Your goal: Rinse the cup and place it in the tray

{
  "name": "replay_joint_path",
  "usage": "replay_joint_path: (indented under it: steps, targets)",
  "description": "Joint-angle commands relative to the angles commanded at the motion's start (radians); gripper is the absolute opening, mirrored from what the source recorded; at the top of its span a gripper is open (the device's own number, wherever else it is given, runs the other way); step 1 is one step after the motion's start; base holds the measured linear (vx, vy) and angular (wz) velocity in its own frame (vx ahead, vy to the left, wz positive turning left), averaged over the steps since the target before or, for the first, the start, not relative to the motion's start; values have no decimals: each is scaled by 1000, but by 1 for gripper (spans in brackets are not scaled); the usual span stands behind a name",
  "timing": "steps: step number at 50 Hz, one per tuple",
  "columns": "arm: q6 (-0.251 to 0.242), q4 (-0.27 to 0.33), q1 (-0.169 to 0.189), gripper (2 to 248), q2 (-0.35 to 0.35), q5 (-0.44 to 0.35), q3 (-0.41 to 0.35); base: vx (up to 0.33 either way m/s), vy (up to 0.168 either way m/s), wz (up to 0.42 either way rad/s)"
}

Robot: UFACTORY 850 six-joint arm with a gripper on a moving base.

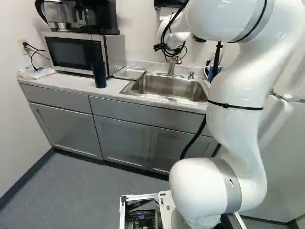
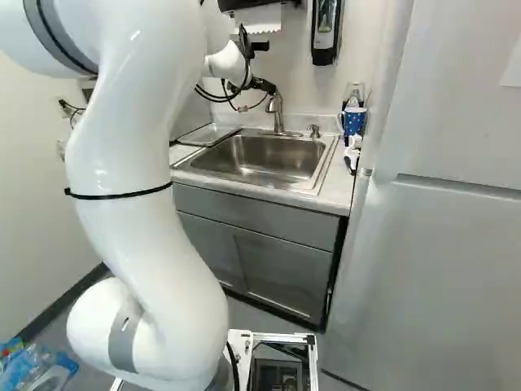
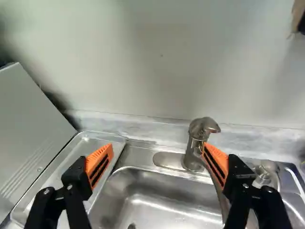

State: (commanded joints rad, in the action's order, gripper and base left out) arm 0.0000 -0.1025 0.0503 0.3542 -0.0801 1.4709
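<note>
- Gripper [image 3: 157,149] up front with its two fingers spread wide; nothing pinched between the orange pads, so it's going in empty-handed
- one finger lines up with the tap [image 3: 191,149] in the wrist view; can't honestly tell if they touch or it's just in front
- cup: I'd go with the dark tumbler [image 1: 98,74] on the counter [image 1: 57,82], upright, just in front of the microwave [image 1: 78,51] and near the tray [image 3: 93,143]; there's also a blue spotted mug [image 2: 353,120] over on the far side of the sink [image 3: 143,183], but the tumbler seems the likelier pick
- tray lies between microwave and sink; tumbler is outside it, so the placing part isn't done
- step in hand, my guess: sorting out the tap, probably getting at the lever [image 3: 211,126] on top; the cup isn't in the grip, so no rinsing is going on right now
- next move, if the water's wanted: ease the fingers around or against that lever and nudge it gently; come in crooked and you'd likely shove the spout or skid off
- after that I'd go for the tumbler, hold it under the spout, then set it down in the tray; smooth wet sides could slip, so grip it squarely
</note>
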Motion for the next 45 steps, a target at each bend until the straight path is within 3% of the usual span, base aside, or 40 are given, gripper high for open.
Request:
replay_joint_path:
  steps: [25,45]
  targets:
    - [0,0,3,247,118,-22,142,0,0,0]
    - [0,0,2,247,167,-63,203,0,0,0]
